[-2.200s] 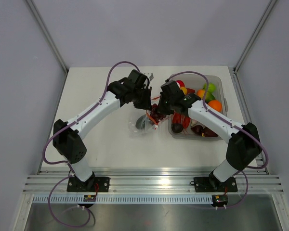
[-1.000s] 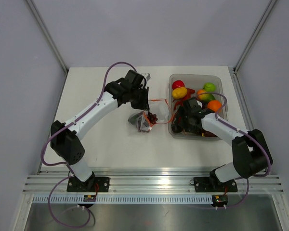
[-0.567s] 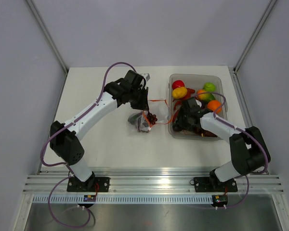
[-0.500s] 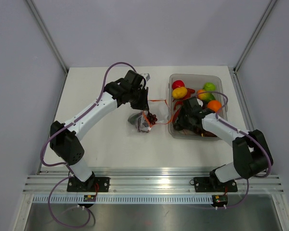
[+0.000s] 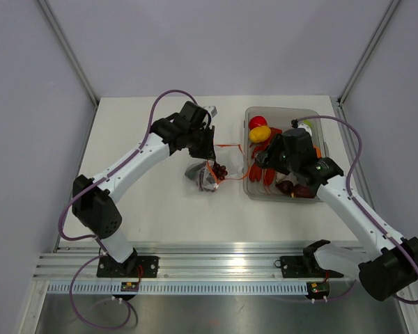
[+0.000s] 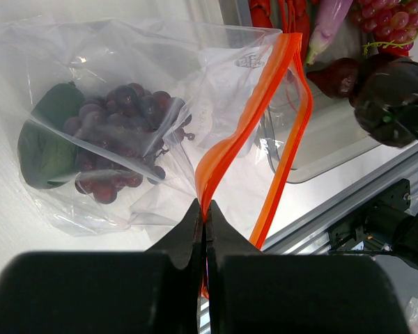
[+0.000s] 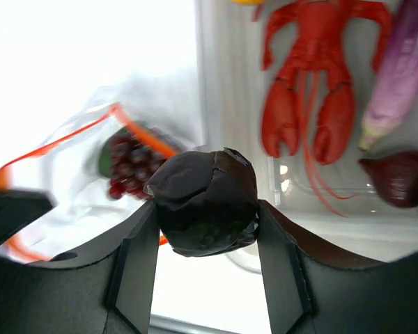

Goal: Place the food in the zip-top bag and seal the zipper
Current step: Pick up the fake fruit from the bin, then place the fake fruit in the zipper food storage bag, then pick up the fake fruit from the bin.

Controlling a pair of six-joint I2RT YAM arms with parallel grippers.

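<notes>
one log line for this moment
left gripper: shut on zipper | right gripper: shut on dark fruit over tub | bag: open, grapes inside

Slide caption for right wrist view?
Right gripper holds a dark fruit; lobster in the tub, grapes in the bag.

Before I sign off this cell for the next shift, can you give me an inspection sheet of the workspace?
Surface: white table.
Job's things: zip-top bag open, grapes and a green piece inside; zipper unsealed; more food in the clear tub, red lobster included.
Clutter: nothing seen.
Grippers: left gripper shut on the zipper; right gripper shut on a dark round piece, by the tub wall nearest the bag.
Cables: purple cable along each arm, right one arcing over the tub.
Surroundings: grey walls, aluminium rail at near edge.
</notes>
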